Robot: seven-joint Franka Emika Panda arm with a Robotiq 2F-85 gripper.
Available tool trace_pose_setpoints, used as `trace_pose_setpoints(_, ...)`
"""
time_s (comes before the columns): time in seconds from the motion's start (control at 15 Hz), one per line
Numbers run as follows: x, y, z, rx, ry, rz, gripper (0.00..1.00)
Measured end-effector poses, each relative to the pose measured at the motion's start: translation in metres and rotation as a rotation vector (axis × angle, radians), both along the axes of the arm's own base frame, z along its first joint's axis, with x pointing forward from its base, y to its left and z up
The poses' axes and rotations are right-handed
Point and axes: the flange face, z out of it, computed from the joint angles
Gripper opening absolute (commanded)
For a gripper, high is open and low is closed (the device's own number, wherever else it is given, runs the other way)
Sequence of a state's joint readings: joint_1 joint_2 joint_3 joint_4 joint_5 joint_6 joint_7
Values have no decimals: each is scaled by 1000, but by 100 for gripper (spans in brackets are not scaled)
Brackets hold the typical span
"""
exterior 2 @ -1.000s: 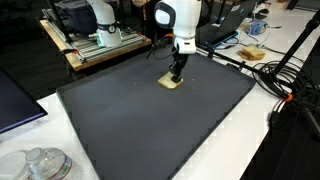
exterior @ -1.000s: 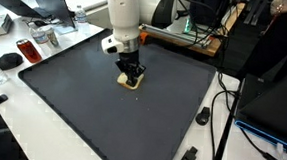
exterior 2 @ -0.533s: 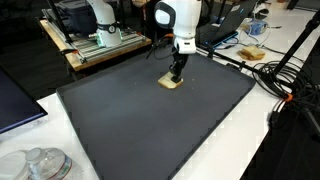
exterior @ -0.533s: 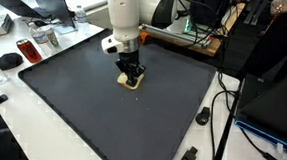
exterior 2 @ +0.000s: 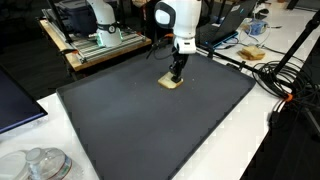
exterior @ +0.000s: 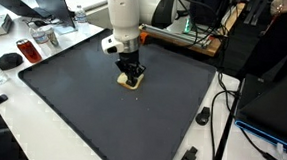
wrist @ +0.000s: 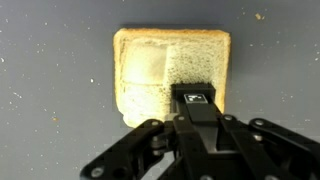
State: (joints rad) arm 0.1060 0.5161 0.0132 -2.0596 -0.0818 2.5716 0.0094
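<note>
White robot arm's black gripper [wrist: 197, 95] points straight down over a square slice of pale toasted bread [wrist: 150, 70]. Fingers slightly apart; their tips sit on the slice's near edge, right of its centre in the wrist view. Whether they pinch the crust or only touch it: cannot tell.

The slice lies flat on a large dark grey rubber mat [exterior: 101, 118], in the mat's far half, well apart from every edge. Crumbs dot the mat around it in the wrist view.

Containers: in an exterior view, 2 clear glass lidded jars [exterior 2: 35, 165] stand on the white table [exterior 2: 250, 140] off the mat's near left corner; contents too blurred to tell. In an exterior view, a dark red cylindrical can [exterior: 28, 51] stands beyond the mat's left edge; contents hidden.
</note>
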Motion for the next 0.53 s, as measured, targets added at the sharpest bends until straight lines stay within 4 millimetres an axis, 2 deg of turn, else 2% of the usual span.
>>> trace_pose_setpoints(0.53, -1, 1, 1, -6, -2, 3, 5)
